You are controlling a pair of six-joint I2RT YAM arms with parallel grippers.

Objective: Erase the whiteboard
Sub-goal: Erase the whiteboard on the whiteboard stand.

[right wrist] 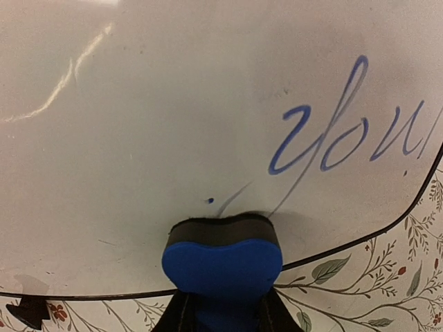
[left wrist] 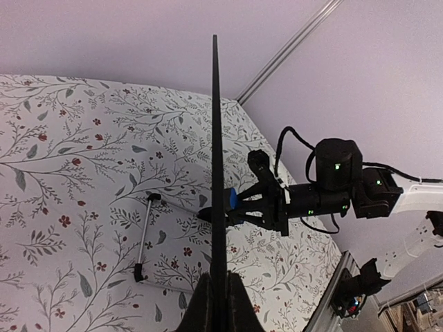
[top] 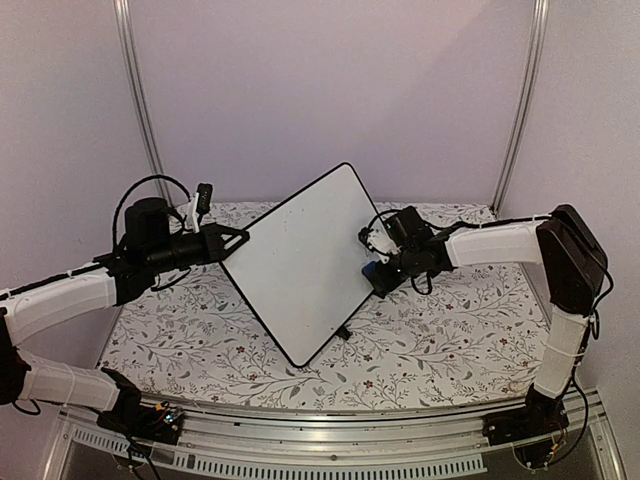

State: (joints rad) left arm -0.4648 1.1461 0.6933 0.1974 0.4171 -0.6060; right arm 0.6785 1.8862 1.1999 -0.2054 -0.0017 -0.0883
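Observation:
The whiteboard [top: 300,260] stands tilted on its lower right edge, white with a thin black frame. My left gripper [top: 236,245] is shut on its left edge; in the left wrist view the board [left wrist: 216,138] shows edge-on between the fingers of that gripper [left wrist: 219,306]. My right gripper [top: 376,264] is shut on a blue eraser [right wrist: 221,261], whose black felt rests against the board [right wrist: 173,104] near its lower edge. Blue handwriting [right wrist: 332,131] lies up and to the right of the eraser, with a small blue dot just above it. The eraser [left wrist: 232,199] also shows beside the board's edge.
A thin metal stand rod [left wrist: 144,238] with black ends lies over the floral tablecloth [top: 440,340] on the board's far side. A small black foot [top: 343,332] juts from the board's lower right edge. Walls and metal posts [top: 140,100] close the back.

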